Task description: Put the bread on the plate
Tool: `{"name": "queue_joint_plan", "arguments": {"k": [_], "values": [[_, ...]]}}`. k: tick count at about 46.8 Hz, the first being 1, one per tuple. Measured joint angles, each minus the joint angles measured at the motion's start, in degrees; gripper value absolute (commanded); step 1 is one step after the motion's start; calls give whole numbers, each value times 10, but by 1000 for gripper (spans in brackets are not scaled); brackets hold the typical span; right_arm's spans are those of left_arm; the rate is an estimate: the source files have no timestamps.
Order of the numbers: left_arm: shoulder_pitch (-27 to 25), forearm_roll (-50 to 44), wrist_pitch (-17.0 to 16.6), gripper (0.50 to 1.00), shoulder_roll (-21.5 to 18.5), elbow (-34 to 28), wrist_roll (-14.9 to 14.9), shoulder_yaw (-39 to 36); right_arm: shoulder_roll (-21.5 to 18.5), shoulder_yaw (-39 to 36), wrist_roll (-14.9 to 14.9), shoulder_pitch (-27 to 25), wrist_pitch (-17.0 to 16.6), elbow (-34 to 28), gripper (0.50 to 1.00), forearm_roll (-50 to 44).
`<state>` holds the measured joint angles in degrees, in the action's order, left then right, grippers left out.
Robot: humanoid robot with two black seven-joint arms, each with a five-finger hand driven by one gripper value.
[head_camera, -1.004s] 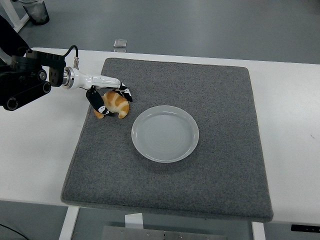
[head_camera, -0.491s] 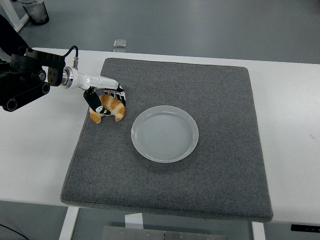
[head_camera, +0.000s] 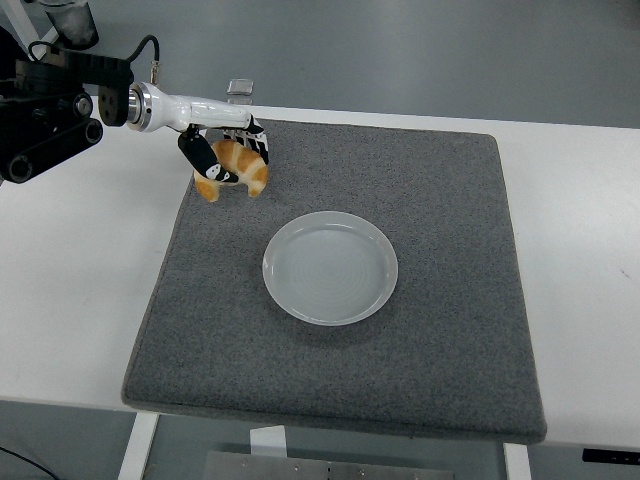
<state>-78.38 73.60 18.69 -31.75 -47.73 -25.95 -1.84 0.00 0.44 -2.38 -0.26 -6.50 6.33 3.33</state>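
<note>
the left arm (head_camera: 45,105) is black and blocky, with round screw-like bosses on its side. a black cable (head_camera: 140,52) loops over a silver metal collar (head_camera: 140,105) at the wrist. beyond the collar runs a glossy white forearm shell (head_camera: 195,108). the left hand (head_camera: 225,150) has white segments with black joints and black fingertips (head_camera: 222,178).

Count, head view:
- One bread (head_camera: 232,167) is showing, a croissant.
- One plate (head_camera: 330,267) is sitting in view, nothing on it.
- One grey mat (head_camera: 420,340) is lying on one white tabletop (head_camera: 70,300).
- One hand (head_camera: 224,150) is showing, on the one arm (head_camera: 50,100) coming in from the left.
- One small clear item (head_camera: 239,90) is sitting at the tabletop's far edge; kind cannot be told.
- One dark bin (head_camera: 70,22) is standing on the floor, top left.
</note>
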Motion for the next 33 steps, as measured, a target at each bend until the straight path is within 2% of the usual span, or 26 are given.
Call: {"name": "queue_joint_plan", "arguments": {"k": [8, 16, 26, 33], "values": [[-62, -26, 28, 500, -21, -22, -2, 0, 0, 0, 0, 0, 0, 0, 952, 0], [-101, -31, 40, 500, -26, -58, -33, 0, 0, 0, 0, 0, 0, 0, 952, 0], [-104, -26, 36, 500, -17, -104, -54, 14, 0, -1, 0, 0, 0, 0, 952, 0], [-97, -22, 35, 500, 15, -118, -57, 15, 0, -1, 0, 0, 0, 0, 952, 0]]}}
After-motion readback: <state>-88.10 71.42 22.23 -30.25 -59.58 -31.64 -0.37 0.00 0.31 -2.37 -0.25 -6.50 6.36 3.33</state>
